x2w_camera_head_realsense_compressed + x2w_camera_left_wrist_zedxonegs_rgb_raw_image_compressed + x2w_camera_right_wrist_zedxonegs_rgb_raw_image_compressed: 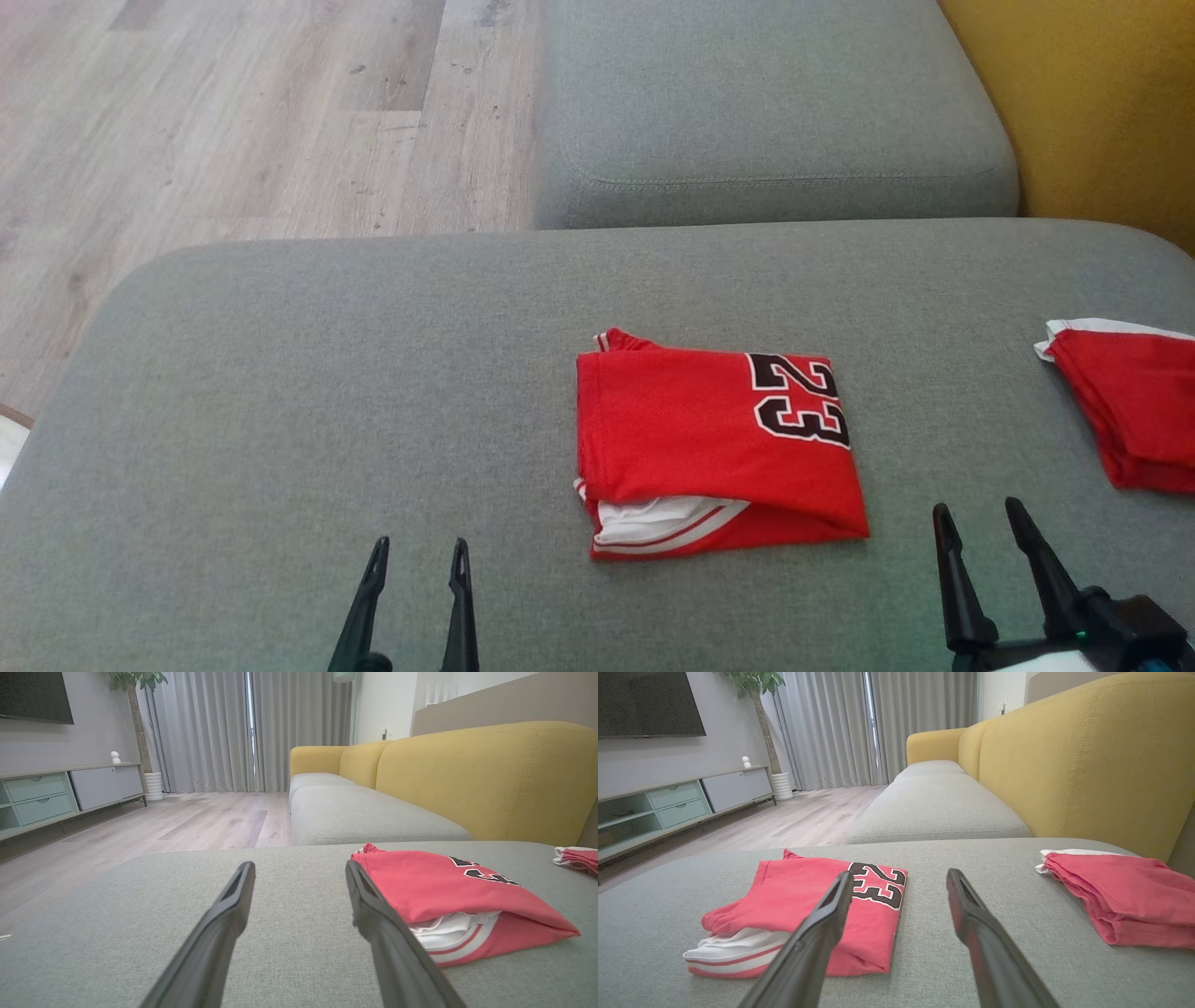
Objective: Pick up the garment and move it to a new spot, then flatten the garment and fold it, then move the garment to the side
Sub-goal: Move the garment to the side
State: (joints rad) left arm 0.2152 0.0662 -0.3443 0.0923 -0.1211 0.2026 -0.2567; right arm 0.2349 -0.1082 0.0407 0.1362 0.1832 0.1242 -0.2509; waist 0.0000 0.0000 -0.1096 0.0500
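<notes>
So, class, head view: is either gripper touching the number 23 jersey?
No, the left gripper and right gripper both sit open, apart from the jersey.

The right gripper [900, 875] stands wide apart and empty; its left finger [817, 933] crosses the folded red jersey [803, 896] in view; the jersey lies flat on the grey cushion [971, 961], its "23" facing up and white striped cloth poking out near its front edge; a second red bundle [1125, 896] lies well apart to the right, below the yellow backrest [1087, 765].
</notes>
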